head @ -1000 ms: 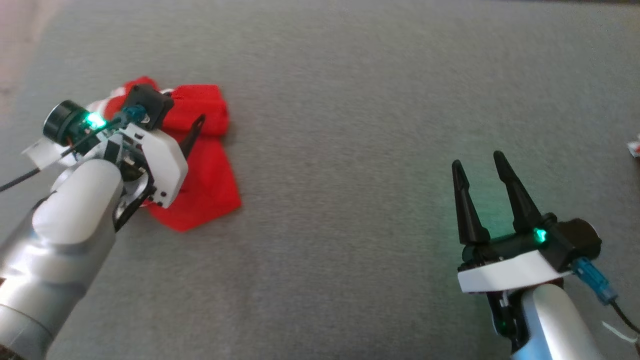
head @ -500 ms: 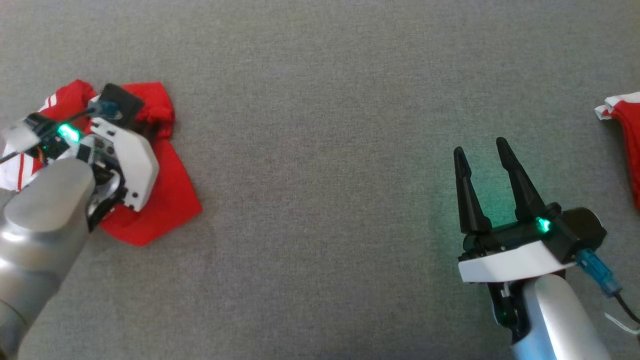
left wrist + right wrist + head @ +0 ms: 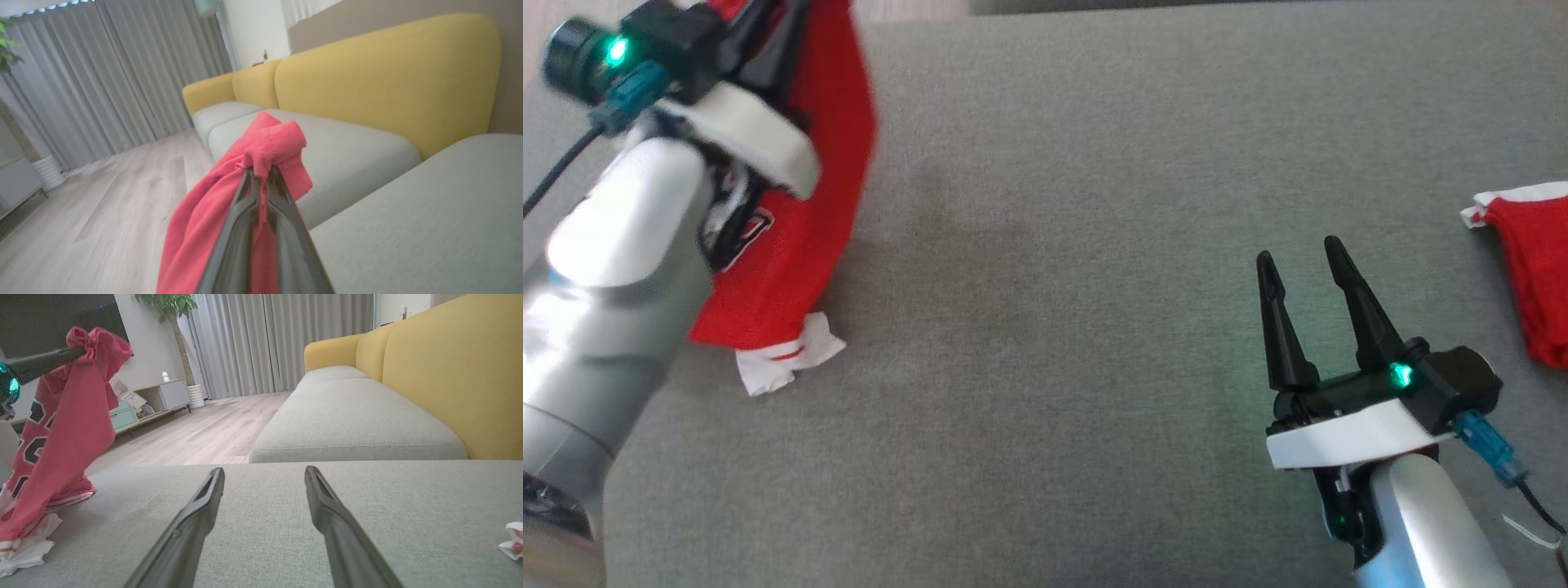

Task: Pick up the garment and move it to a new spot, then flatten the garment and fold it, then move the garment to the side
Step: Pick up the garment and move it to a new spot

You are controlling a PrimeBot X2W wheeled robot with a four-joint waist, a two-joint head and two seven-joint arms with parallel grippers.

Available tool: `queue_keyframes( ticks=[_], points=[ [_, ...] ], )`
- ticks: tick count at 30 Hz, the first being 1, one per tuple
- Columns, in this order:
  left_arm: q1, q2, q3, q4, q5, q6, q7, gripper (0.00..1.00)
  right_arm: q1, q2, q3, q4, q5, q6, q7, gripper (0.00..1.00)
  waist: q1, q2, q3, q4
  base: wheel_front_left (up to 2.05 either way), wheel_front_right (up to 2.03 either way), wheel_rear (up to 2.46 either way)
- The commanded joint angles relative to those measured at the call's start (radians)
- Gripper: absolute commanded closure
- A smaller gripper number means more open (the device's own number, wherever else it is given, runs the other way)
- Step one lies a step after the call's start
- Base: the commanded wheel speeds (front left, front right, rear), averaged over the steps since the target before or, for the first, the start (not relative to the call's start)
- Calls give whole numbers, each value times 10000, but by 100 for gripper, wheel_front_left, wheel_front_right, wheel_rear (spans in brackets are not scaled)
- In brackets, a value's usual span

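Note:
The garment [image 3: 805, 188] is red with white trim and dark lettering. It hangs lifted from my left gripper [image 3: 764, 28], which is shut on a bunched fold at its top. In the left wrist view the fingertips [image 3: 254, 176] pinch the garment [image 3: 212, 212]. Its white hem [image 3: 784, 363] still touches the grey cushion [image 3: 1054, 286]. The right wrist view shows the garment [image 3: 69, 428] dangling at the left from the left gripper's fingers [image 3: 45, 361]. My right gripper [image 3: 1298, 250] hovers open and empty over the cushion at the lower right, its own view showing the spread right gripper [image 3: 264, 470].
Another red and white cloth [image 3: 1531, 269] lies at the cushion's right edge, seen as a small cloth scrap [image 3: 512, 539]. The yellow backrest [image 3: 449, 375] runs along the right side. Wooden floor [image 3: 102, 196] lies beyond the cushion's left edge.
My left gripper has shut on the garment and raised it off the cushion, so it now hangs with its hem trailing. The head camera has shifted. The right gripper stays open.

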Motion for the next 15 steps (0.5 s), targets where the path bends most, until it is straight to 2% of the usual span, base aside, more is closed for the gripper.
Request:
queue_keyframes(
  ticks=[1,8,15],
  points=[
    [-537,241,573,-634,233,65,-88,100,-7,-35,268,-283,90,-9,-109,0,1,0,-169,-124,0,0,0],
    [-50,-166,1144,-2816,1148,15,-94,100,25,-35,315,-291,357,-9,-109,0,1,0,-318,-750,0,0,0],
    [62,-709,751,-3299,1608,-166,-96,100,-90,-35,477,-365,689,-9,-109,0,1,0,-151,-1752,0,0,0]
  ],
)
